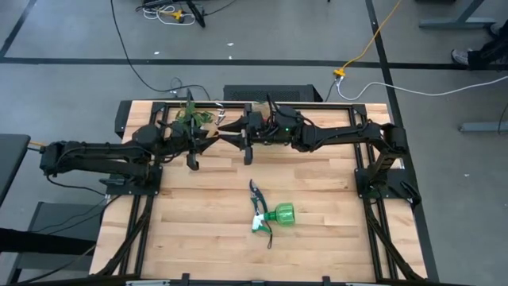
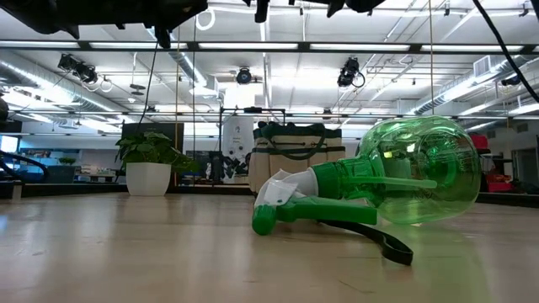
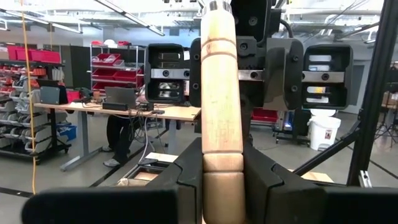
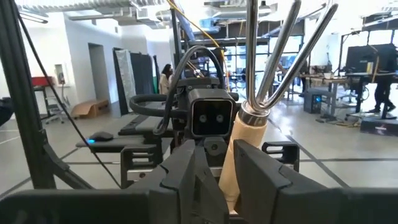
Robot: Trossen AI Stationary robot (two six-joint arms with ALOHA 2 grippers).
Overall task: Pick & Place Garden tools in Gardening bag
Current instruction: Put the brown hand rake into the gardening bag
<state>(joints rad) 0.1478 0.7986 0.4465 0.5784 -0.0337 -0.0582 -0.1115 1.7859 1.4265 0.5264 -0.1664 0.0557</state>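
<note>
A pale wooden-handled hand tool with chrome tines (image 4: 267, 68) is held aloft above the surface's far edge, gripped by the left claw (image 3: 222, 180); the right claw (image 4: 214, 168) flanks the same handle (contact cannot be told); a clear green spray bottle (image 1: 279, 214) and dark-handled pruning shears (image 1: 259, 202) lie touching mid-surface (image 1: 198, 230); the beige canvas gardening bag (image 2: 295, 156) stands at the far edge.

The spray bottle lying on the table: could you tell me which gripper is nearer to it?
Right, narrowly. The right gripper hangs beyond the spray bottle, almost in line with it. The left gripper is equally far back but further off to the side.
</note>
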